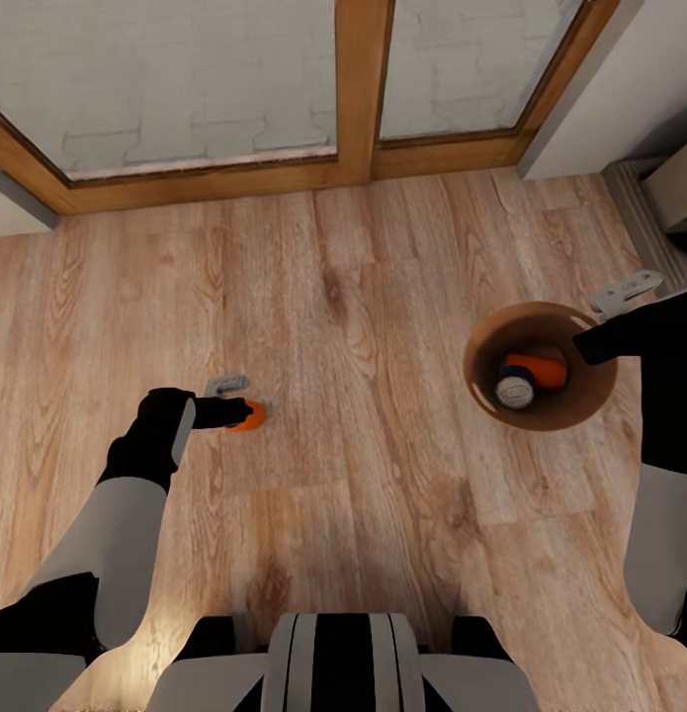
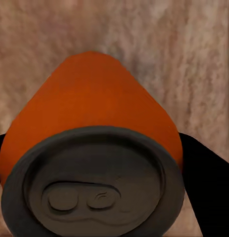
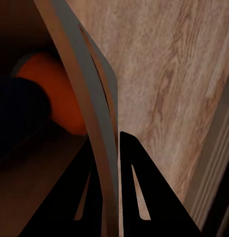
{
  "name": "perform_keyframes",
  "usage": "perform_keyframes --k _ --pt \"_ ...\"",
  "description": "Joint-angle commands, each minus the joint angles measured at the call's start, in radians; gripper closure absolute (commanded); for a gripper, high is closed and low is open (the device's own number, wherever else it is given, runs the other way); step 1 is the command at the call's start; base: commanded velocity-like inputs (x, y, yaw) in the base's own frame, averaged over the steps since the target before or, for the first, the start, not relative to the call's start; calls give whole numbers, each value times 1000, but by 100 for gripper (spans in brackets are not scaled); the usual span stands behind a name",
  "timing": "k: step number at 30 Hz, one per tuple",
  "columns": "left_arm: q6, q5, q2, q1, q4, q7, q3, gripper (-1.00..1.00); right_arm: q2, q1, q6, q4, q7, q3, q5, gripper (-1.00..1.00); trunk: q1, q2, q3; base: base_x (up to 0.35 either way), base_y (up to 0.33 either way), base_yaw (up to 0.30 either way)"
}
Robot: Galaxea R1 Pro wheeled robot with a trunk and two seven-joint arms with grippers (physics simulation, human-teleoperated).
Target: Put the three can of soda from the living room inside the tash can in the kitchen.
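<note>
From the head camera, the left claw (image 1: 234,405) reaches out over the pale wood plank floor (image 1: 363,257) with its fingers closed on a small orange soda can with a grey metal top (image 1: 250,415), the can lying sideways between them. Well apart from it, toward the robot's right, the round tapered bucket with a tan wood-coloured inside (image 1: 486,341) hangs from the right claw (image 1: 592,331), which pinches the bucket's rim on the side nearer that arm. Inside the bucket lie a second orange soda can (image 1: 536,369) and, touching it, a blue soda can showing its grey top (image 1: 515,387). Beyond the floor stand wood-framed glass doors (image 1: 359,89), and a white wall corner (image 1: 620,79) rises at the far right. In the left wrist camera, the held orange can (image 2: 94,118) looms very close, its dark grey lid with pull tab (image 2: 94,190) facing the lens, and a black finger (image 2: 208,182) presses each flank over blurred wood floor. In the right wrist camera, the claw (image 3: 112,177) is clamped on the thin grey bucket wall (image 3: 89,98), one black finger on each side of it; the orange can (image 3: 60,94) shows inside the bucket and plank floor (image 3: 168,84) outside.
</note>
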Motion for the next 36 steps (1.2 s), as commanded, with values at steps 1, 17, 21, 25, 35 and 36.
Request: perform_keyframes --k 1,17,21,25,35,36 --pt "0 -2 0 0 0 -1 0 100 1 0 2 0 6 -1 1 100 -4 7 3 0 0 0" --pt "0 -2 1 0 1 -1 0 100 6 2 3 -1 6 2 -1 100 -65 119 53 0 0 0" --pt "0 -2 2 0 7 -2 0 100 8 3 3 -1 6 4 -2 100 -81 147 66 0 0 0" --pt "0 -1 4 -1 12 -6 -1 100 13 4 3 -2 6 4 -3 100 -96 175 78 0 0 0" --pt "0 0 10 0 14 -7 -3 100 8 4 2 3 71 -3 -7 100 -134 245 110 0 0 0" --pt "0 0 10 0 14 -7 -3 100 7 4 2 3 90 -4 -6 100 -138 252 113 0 0 0"
